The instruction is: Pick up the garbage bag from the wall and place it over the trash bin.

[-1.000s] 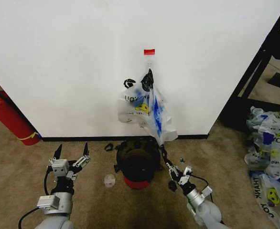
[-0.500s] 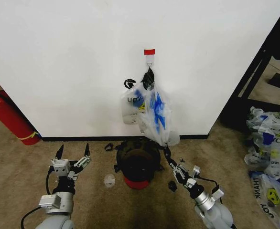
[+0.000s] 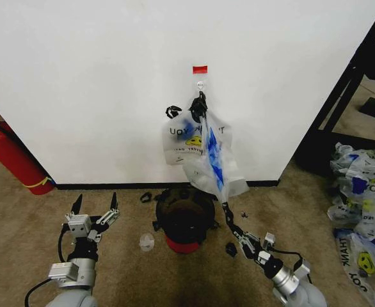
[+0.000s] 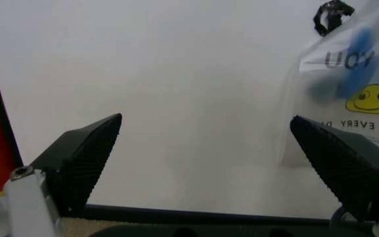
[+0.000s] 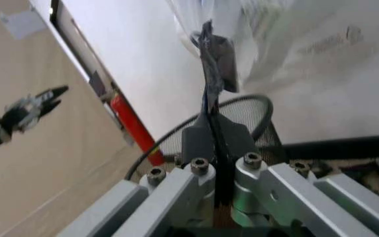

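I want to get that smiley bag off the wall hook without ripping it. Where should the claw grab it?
Probably at the bunched dark handles just under the hook, coming straight at the wall from the front. The garbage bag hangs from there, so lifting up frees the loops. The right claw now pinches its bottom corner, which only tugs it.

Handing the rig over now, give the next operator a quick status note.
Right gripper: jaws shut on the garbage bag at its lower edge, low beside the trash bin.
Left gripper: jaws open, idle above the carpet, facing the wall.
Bag hangs by its handles on the hook; bin stands below it, unlined.
Done: bag gripped. Left: lift it off the hook, place it over the bin.
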`<state>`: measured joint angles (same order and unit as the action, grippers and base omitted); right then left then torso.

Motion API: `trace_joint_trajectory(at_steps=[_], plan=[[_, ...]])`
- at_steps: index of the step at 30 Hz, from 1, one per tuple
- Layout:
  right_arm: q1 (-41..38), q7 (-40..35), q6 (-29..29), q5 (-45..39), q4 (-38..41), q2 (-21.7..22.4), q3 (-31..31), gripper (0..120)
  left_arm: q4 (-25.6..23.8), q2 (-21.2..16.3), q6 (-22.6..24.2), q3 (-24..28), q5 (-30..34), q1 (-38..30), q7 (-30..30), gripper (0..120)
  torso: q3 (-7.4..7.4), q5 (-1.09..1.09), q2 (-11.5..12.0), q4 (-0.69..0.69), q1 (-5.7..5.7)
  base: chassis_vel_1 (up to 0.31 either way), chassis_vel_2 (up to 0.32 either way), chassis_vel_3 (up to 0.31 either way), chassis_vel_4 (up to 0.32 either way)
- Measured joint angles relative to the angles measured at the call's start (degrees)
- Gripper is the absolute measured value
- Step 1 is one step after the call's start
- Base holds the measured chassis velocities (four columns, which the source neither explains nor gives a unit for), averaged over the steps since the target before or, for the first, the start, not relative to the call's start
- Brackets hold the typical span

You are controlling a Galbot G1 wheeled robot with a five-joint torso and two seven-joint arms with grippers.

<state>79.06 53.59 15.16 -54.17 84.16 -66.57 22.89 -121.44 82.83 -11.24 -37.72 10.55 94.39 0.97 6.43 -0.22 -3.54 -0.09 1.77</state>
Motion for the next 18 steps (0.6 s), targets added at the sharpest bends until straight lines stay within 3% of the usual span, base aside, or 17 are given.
trace_joint_trajectory(at_steps=[5, 9, 12, 15, 18], plan=[[-1.60, -2.43, 1.43, -0.95, 1.74, -0.85, -1.14, 0, 0.18, 0.23, -0.02, 0.29, -0.41, -0.07, 0.00, 100, 0.00, 0.00, 0.00, 0.01, 0.00, 0.000, 0.000, 0.000, 0.000], [-3.10, -3.63, 3.65, 2.78, 2.69, -0.29, -1.58, 10, 0.26, 0.26, -0.07, 0.23, -0.49, -0.06, 0.00, 100, 0.00, 0.00, 0.00, 0.01, 0.00, 0.000, 0.000, 0.000, 0.000], [-5.47, 2.85, 6.84, 7.61, 2.17, 3.32, -1.03, 23, 0.36, -0.03, -0.28, -0.20, -0.50, 0.06, 0.04, 100, 0.00, 0.02, 0.00, 0.00, 0.00, 0.000, 0.000, 0.000, 0.000], [-9.59, 12.74, 6.46, 12.44, 1.27, 9.45, 1.95, 36, 0.60, -0.24, -0.33, -0.48, -0.46, 0.00, 0.19, 100, 0.01, 0.01, 0.00, 0.00, 0.00, 0.000, 0.000, 0.000, 0.000], [-12.21, 11.31, 6.99, 13.73, 1.25, 12.87, 2.53, 44, 0.83, -0.18, -0.33, -0.38, -0.49, -0.08, 0.22, 100, 0.00, -0.03, 0.00, 0.00, 0.00, 0.000, 0.000, 0.000, 0.000]])
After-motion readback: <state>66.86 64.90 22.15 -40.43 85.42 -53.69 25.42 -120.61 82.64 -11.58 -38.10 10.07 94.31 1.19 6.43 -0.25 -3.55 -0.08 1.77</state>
